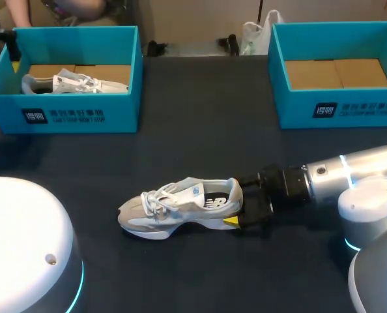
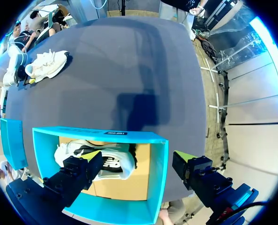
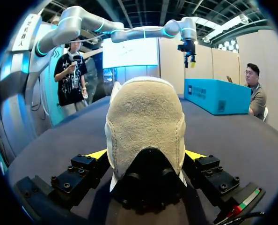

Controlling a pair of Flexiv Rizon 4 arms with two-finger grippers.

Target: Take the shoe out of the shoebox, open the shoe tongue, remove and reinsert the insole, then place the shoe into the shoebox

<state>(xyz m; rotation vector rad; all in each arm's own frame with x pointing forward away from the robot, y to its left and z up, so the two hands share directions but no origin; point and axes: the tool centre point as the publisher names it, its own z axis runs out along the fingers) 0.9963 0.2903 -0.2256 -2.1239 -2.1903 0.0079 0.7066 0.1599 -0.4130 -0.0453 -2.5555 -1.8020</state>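
A grey and white shoe (image 1: 180, 207) lies on its sole in the middle of the dark table, toe to the left. My right gripper (image 1: 238, 203) is at its heel (image 3: 146, 122). The gripper stands open, and its yellow fingertips (image 3: 99, 153) flank the heel on both sides. A second shoe (image 1: 73, 83) lies in the left blue shoebox (image 1: 76, 114). My left gripper (image 2: 139, 157) hangs open high above that shoebox (image 2: 101, 135) and the shoe inside it (image 2: 101, 159), holding nothing. The left wrist view also shows the table shoe (image 2: 47, 63) in the distance.
An empty blue shoebox (image 1: 340, 107) with a cardboard floor stands at the back right. My left arm's white base (image 1: 24, 248) fills the near left corner. In the right wrist view my left arm (image 3: 129, 33) arches over the left shoebox (image 3: 214, 93).
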